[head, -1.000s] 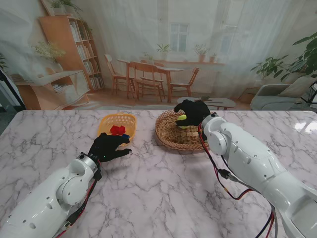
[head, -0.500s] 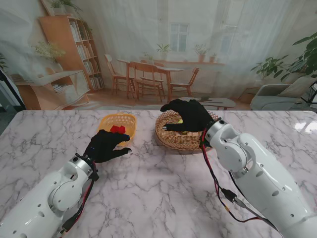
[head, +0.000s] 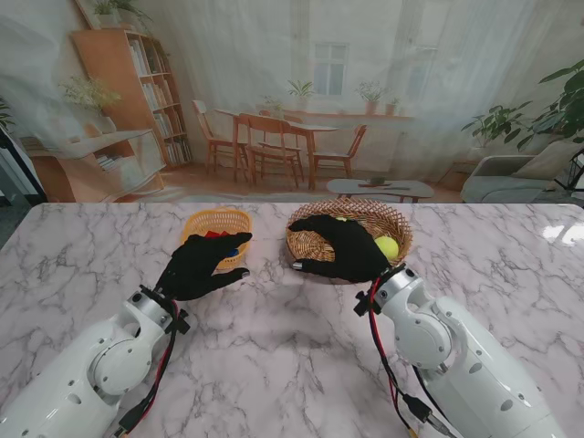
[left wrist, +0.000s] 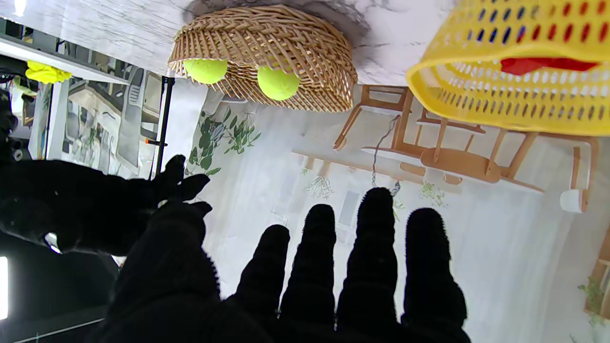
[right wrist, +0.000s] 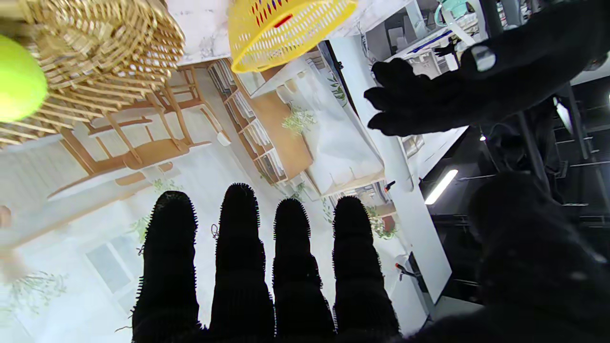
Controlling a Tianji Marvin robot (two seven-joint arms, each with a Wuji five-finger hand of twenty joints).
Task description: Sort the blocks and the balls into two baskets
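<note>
Balls: two yellow-green ones (left wrist: 206, 70) (left wrist: 277, 82) lie in the wicker basket (head: 388, 220) on the marble table (head: 274, 338), while a red block (head: 215, 234) and a blue one (head: 234, 242) sit in the yellow plastic basket (head: 216, 219) just to its left. My right hand (head: 342, 248) hangs over the near rim of the wicker basket, fingers (right wrist: 240, 247) stretched out and apart, gripping nothing. My left hand (head: 198, 266) hovers just nearer to me than the yellow basket, its fingers (left wrist: 376, 247) likewise spread and empty
</note>
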